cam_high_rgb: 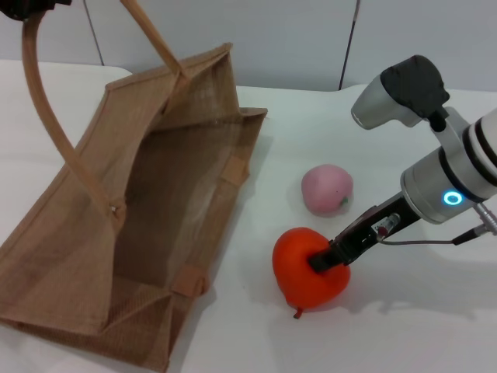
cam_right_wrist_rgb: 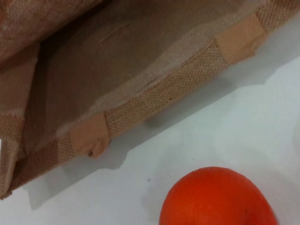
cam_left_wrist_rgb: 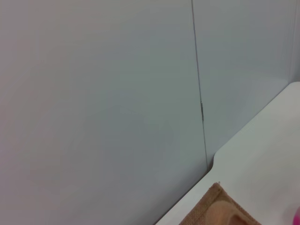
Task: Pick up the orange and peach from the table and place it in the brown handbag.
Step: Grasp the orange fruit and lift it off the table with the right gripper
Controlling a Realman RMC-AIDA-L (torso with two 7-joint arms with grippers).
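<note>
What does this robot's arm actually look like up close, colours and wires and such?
The right arm is a glossy white cylinder with black bands and a glowing blue ring light. A silver-grey joint capped in dark grey sits above it. The right gripper is slim and black, with a small red mark and a thin grey cable trailing off. Of the left arm, only a dark piece shows at the head view's top corner.

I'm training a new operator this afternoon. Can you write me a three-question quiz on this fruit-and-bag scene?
1. True or false: the peach is already inside the handbag.
2. Which fruit is the right pincer touching? A) the peach B) the orange C) neither
3. Fill in: the handbag lies on the table with its opening facing the ____.

Key: 1. False, it sits on the table beyond the orange. 2. B. 3. Fruit, on the robot's right.
</note>
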